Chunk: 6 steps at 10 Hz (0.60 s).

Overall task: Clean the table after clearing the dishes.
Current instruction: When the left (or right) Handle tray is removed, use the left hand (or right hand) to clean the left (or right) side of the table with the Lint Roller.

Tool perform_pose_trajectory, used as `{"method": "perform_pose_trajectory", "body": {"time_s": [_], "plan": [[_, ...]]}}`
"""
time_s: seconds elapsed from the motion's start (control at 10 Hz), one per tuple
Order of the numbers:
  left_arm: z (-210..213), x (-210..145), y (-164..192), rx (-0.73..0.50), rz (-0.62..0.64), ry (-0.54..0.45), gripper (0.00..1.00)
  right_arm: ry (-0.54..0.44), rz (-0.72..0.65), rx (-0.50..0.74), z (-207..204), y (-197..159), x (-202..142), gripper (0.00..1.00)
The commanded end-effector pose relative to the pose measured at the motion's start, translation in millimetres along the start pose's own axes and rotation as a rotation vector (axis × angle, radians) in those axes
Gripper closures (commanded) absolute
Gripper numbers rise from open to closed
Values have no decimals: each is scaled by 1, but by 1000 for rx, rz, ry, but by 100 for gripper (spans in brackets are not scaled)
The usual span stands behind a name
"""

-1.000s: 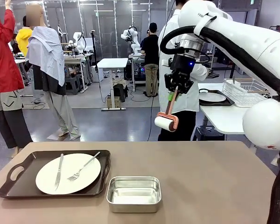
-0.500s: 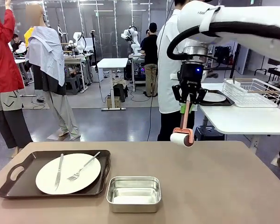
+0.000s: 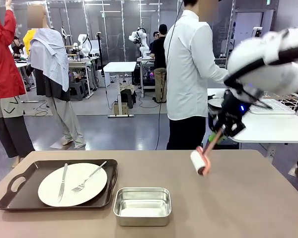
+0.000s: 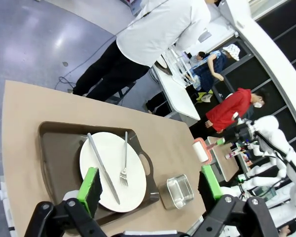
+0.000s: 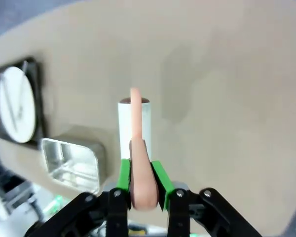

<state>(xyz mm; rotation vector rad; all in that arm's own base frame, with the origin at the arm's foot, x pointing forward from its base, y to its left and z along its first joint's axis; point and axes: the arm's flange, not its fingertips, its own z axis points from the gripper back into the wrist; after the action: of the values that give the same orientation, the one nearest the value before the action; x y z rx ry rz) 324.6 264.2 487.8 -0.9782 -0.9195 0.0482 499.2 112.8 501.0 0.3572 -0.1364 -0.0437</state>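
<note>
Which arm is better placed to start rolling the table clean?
Right. The right fingers clamp the lint roller by its handle, with the roller poised over the bare table. The left fingers stand open and empty, high above the tray.

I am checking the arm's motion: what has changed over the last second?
The right claw, shut on the roller handle throughout, swung down and toward picture right, tilting the roller and bringing it closer to the table. The tray, plate, knife, fork and steel pan stayed put.
</note>
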Motion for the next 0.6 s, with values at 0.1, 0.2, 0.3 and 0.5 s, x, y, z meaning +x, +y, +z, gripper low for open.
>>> {"method": "perform_pose_trajectory", "body": {"time_s": [0.1,0.2,0.3,0.5], "plan": [[2,1,0,-20,-6,-14,0,-45,87,168,-25,-18,-42,100],[2,1,0,-20,-6,-14,0,-15,11,30,-19,-16,-28,100],[2,1,0,-20,-6,-14,0,-15,11,30,-19,-16,-28,100],[2,1,0,-20,-6,-14,0,-15,11,30,-19,-16,-28,100]]}}
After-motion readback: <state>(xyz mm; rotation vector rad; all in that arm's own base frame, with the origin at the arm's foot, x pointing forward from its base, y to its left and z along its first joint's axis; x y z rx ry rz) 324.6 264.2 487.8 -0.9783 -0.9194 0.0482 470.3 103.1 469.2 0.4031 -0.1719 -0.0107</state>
